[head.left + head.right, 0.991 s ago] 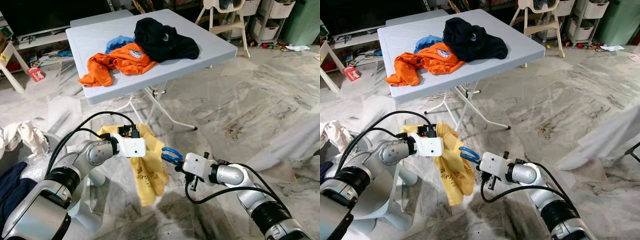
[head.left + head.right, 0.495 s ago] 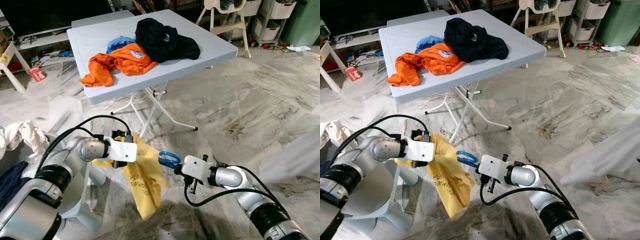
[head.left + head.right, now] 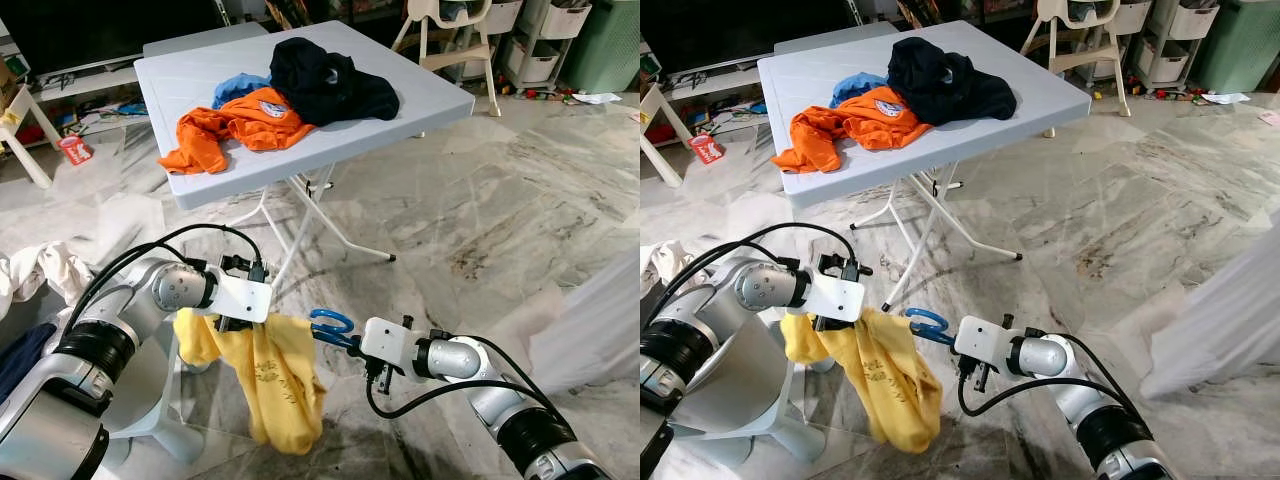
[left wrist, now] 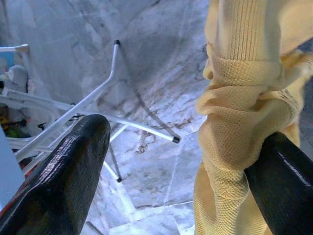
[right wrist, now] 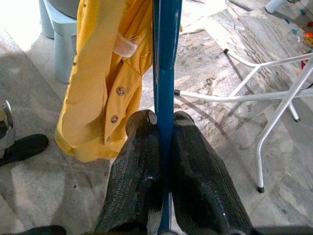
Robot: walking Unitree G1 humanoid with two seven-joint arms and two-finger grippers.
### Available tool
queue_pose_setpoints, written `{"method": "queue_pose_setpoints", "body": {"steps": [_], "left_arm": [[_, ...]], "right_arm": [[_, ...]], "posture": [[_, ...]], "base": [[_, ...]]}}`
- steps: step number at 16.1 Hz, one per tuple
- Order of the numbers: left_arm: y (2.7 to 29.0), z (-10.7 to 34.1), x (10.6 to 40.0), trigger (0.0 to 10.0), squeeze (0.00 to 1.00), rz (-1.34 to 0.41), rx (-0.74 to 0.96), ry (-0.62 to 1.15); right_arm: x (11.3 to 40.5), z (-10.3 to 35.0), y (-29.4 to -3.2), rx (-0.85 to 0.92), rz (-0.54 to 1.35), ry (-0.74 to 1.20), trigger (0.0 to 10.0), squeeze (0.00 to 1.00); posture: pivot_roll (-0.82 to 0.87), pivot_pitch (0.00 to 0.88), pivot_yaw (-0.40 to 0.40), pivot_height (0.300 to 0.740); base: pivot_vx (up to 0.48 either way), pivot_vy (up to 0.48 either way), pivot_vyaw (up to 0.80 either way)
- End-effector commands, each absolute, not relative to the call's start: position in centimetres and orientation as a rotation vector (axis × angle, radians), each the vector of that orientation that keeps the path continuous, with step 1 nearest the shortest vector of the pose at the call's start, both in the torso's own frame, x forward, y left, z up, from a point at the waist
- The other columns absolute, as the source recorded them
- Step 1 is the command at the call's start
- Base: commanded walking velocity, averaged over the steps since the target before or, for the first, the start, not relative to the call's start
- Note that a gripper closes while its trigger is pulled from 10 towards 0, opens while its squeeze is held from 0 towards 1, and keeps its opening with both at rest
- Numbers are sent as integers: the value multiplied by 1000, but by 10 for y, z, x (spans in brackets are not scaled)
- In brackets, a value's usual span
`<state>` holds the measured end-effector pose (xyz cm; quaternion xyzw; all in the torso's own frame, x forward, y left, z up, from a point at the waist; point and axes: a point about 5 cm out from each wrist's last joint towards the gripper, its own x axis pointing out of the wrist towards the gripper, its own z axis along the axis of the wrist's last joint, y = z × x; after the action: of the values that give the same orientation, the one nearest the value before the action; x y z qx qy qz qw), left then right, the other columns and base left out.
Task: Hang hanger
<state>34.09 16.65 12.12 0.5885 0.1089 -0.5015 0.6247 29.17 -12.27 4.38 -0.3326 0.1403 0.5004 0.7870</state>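
The blue hanger (image 3: 331, 327) sits low over the marble floor (image 3: 480, 220), clamped between the fingers of my right hand (image 5: 165, 128), its hook beside the yellow shirt (image 3: 270, 385). My left hand (image 3: 243, 318) carries that shirt bunched against one finger, fingers spread apart. Behind stands the table (image 3: 410, 85) with orange, blue and black clothes (image 3: 280, 95).

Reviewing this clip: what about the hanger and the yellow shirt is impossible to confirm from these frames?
- blue hanger: its far end is hidden behind the yellow shirt in the eye views, so whether it sits inside the shirt cannot be told.
- left gripper: the shirt rests against one finger; no firm pinch is visible.
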Motion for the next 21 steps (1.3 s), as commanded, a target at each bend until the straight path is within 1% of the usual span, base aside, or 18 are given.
{"method": "queue_pose_setpoints", "body": {"steps": [1, 3, 4, 5, 6, 7, 8, 9, 11, 12, 14, 19, 20, 21], "left_arm": [[168, 132, 345, 10000, 0, -1117, 1371, 221], [165, 137, 348, 10000, 0, -1064, 1354, 158], [163, 149, 352, 10000, 0, -992, 1317, 77], [163, 156, 355, 10000, 0, -935, 1292, 32], [165, 166, 359, 10000, 0, -840, 1229, -44], [169, 170, 360, 10000, 0, -768, 1144, -75], [172, 169, 357, 10000, 0, -727, 1022, -88], [173, 165, 353, 10000, 0, -726, 940, -84], [172, 142, 335, 10000, 0, -764, 803, -36], [171, 131, 325, 10000, 0, -783, 789, -20], [168, 124, 318, 10000, 0, -775, 740, -5], [159, 123, 312, 10000, 0, -744, 723, -38], [160, 123, 312, 10000, 0, -708, 733, -45], [164, 119, 313, 10000, 0, -616, 734, -45]], "right_arm": [[297, 52, -117, -702, 1069, 255, 0, 0], [296, 51, -118, -696, 1065, 256, 0, 0], [296, 50, -119, -691, 1057, 259, 0, 0], [297, 50, -120, -692, 1048, 262, 0, 0], [299, 50, -123, -688, 1018, 267, 0, 0], [301, 50, -125, -680, 983, 271, 0, 0], [303, 49, -127, -679, 947, 276, 0, 0], [305, 49, -129, -675, 917, 279, 0, 0], [312, 51, -134, -644, 816, 283, 0, 0], [315, 52, -135, -630, 773, 281, 0, 0], [319, 53, -134, -597, 719, 277, 0, 0], [322, 52, -131, -529, 641, 281, 0, 0], [323, 52, -132, -507, 609, 280, 0, 0], [326, 55, -134, -456, 554, 271, 0, 0]], "posture": [[-68, 40, 88, 740], [-69, 41, 89, 740], [-70, 43, 88, 740], [-70, 43, 88, 740], [-68, 44, 87, 740], [-67, 45, 87, 740], [-65, 45, 85, 740], [-64, 45, 84, 740], [-62, 46, 80, 740], [-60, 47, 78, 740], [-57, 50, 75, 740], [-57, 52, 81, 740], [-58, 52, 84, 740], [-59, 51, 87, 740]], "base": [[0, 0, 0], [0, 0, 0], [0, 0, 0], [0, 0, 0], [0, 0, 0], [0, 0, 0], [0, 0, 0], [0, 0, 0], [0, 0, 0], [0, 0, 0], [0, 0, 0], [0, 0, 0], [0, 0, 0], [0, 0, 0]]}}
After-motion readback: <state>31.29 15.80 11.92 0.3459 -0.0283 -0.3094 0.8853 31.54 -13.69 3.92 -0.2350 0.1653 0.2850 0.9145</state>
